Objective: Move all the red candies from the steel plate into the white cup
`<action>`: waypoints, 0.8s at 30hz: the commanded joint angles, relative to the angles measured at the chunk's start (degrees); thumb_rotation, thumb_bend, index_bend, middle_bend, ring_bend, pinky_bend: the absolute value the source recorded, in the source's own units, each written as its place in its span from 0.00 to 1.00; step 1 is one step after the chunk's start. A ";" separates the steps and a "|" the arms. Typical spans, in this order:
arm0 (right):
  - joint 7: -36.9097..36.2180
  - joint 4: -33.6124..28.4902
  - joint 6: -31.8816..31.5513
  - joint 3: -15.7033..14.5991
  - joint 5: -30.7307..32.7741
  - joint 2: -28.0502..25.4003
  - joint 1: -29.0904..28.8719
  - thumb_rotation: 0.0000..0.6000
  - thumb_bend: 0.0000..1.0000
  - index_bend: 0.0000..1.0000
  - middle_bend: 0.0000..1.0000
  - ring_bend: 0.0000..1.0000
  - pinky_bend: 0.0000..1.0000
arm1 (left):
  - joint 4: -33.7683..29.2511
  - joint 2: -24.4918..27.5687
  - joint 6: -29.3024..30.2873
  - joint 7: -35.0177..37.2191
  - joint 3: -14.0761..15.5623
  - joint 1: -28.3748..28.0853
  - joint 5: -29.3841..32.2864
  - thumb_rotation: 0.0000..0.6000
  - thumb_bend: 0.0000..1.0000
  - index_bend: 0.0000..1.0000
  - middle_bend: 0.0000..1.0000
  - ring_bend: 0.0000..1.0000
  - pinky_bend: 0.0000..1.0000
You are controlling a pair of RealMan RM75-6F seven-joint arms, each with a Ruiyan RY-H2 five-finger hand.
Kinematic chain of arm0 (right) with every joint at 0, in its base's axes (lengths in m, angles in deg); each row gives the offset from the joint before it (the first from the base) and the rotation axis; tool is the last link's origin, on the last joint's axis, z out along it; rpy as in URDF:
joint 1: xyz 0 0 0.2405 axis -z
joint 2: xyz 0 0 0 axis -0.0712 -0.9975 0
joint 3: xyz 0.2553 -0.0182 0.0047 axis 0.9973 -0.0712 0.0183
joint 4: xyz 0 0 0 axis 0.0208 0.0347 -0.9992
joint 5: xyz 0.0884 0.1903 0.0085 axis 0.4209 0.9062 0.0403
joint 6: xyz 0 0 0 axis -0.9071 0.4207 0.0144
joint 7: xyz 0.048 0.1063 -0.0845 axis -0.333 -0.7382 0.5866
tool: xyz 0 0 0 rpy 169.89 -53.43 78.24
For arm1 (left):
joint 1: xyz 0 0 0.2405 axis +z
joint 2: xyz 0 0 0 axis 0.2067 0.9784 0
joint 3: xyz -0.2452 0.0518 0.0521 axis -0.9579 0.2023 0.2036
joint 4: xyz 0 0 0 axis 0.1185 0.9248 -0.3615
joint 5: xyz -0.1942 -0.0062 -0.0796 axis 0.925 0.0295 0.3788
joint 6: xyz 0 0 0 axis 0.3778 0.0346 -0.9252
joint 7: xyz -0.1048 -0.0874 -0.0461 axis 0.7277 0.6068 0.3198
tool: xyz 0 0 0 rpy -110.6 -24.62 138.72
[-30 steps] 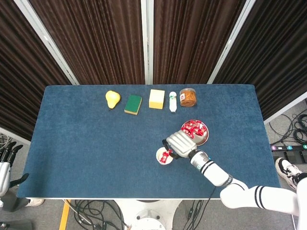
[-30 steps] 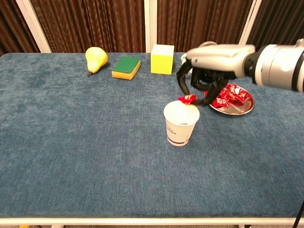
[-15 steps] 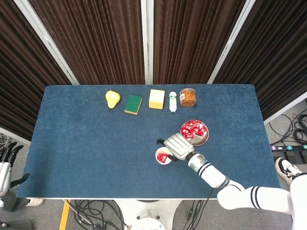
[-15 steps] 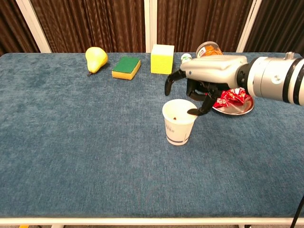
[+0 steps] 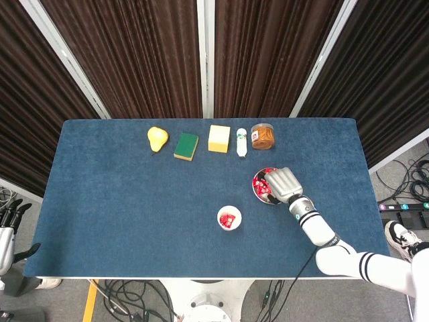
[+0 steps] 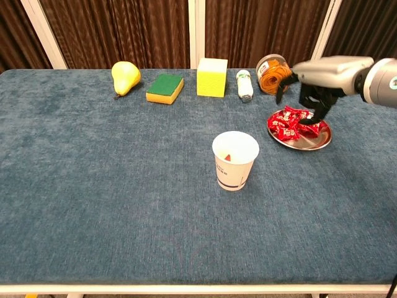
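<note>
Right hand (image 6: pixel 315 87) back over steel plate (image 6: pixel 315 143)

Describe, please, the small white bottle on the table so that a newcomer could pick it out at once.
Look along the far edge of the blue table, where a row of items lies. The small white bottle lies on its side between the yellow block and the orange-filled jar. It is the only slim white item in the row.

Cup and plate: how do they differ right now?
The cup is white, tall and upright, showing only a little red inside; the plate is steel, shallow and flat, heaped with red candies. The right hand hovers over the plate; the cup stands alone. Both hold candy.
</note>
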 commanded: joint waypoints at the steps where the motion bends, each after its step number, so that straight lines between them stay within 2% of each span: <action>1: 1.66 4.01 1.63 -0.97 2.26 2.84 -0.56 1.00 0.23 0.33 0.86 0.89 1.00 | -0.13 0.07 0.10 -0.04 -0.04 0.08 0.10 1.00 0.00 0.22 0.21 0.21 0.20; 6: 2.70 7.91 3.11 -0.91 4.20 5.35 -1.52 1.00 0.22 0.34 0.86 0.89 1.00 | -0.29 0.12 0.10 -0.12 -0.02 0.21 0.26 1.00 0.00 0.22 0.21 0.21 0.20; 24: 5.27 15.52 4.12 -0.39 7.67 10.97 -3.16 1.00 0.21 0.42 0.86 0.89 1.00 | 1.13 -0.43 0.22 1.21 -0.09 0.63 0.69 1.00 0.00 0.22 0.21 0.21 0.20</action>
